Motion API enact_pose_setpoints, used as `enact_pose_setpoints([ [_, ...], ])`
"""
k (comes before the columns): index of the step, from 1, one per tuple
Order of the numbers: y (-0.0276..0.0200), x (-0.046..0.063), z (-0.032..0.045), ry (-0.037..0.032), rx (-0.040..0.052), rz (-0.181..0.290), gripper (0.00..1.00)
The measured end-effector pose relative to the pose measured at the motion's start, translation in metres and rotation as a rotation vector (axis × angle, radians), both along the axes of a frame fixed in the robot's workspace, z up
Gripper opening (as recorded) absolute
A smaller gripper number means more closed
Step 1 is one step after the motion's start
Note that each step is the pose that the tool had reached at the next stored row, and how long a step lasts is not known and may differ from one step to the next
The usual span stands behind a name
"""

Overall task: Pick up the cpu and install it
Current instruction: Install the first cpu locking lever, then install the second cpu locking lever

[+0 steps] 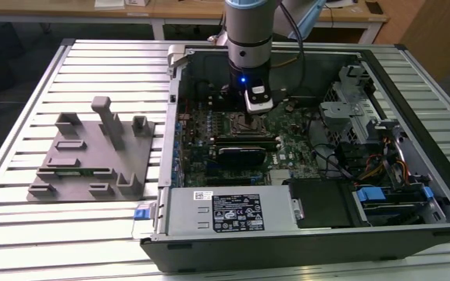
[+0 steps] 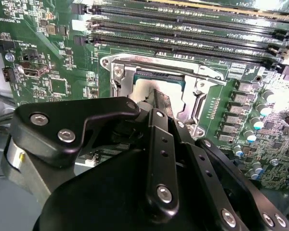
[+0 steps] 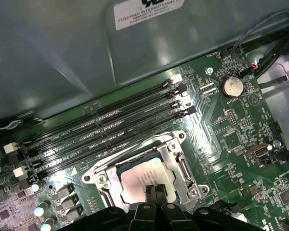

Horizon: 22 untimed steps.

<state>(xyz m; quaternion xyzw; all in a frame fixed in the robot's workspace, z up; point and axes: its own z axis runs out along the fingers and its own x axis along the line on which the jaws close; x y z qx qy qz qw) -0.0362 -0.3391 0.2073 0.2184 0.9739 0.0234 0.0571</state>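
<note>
The cpu [image 3: 137, 179], a small square chip with a pale silvery top, lies flat inside the metal frame of the motherboard socket [image 3: 183, 168]; it shows in the second wrist view too, as cpu [image 2: 145, 90]. My gripper [image 3: 154, 190] stands right over the chip, its two narrow black fingertips pressed together with nothing between them. I cannot tell whether the tips touch the chip's top. In the exterior view the gripper [image 1: 246, 119] hangs straight down inside the open computer case, over the socket.
Several black memory slots [image 3: 111, 126] run beside the socket. A black block [image 1: 245, 154] and the grey power-supply box [image 1: 225, 212] lie toward the case front, a drive cage [image 1: 358, 111] at the exterior view's right. A grey fixture tray [image 1: 92, 153] sits outside the case.
</note>
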Motion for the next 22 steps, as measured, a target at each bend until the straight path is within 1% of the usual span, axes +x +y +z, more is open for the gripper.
enact_pose_setpoints([
  [2,-0.0001,0.0,0.0012,0.0002,-0.0002,0.001,0.11],
  [7,-0.0001,0.0,0.0112,0.0001,-0.0001,0.001,0.11],
  [13,-0.0001,0.0,0.0205,0.0001,-0.0001,0.001,0.11],
  [15,-0.0001,0.0,0.0219,0.0,0.0,0.001,0.11],
  [22,-0.0001,0.0,0.0228,0.0,0.0,0.001,0.11],
])
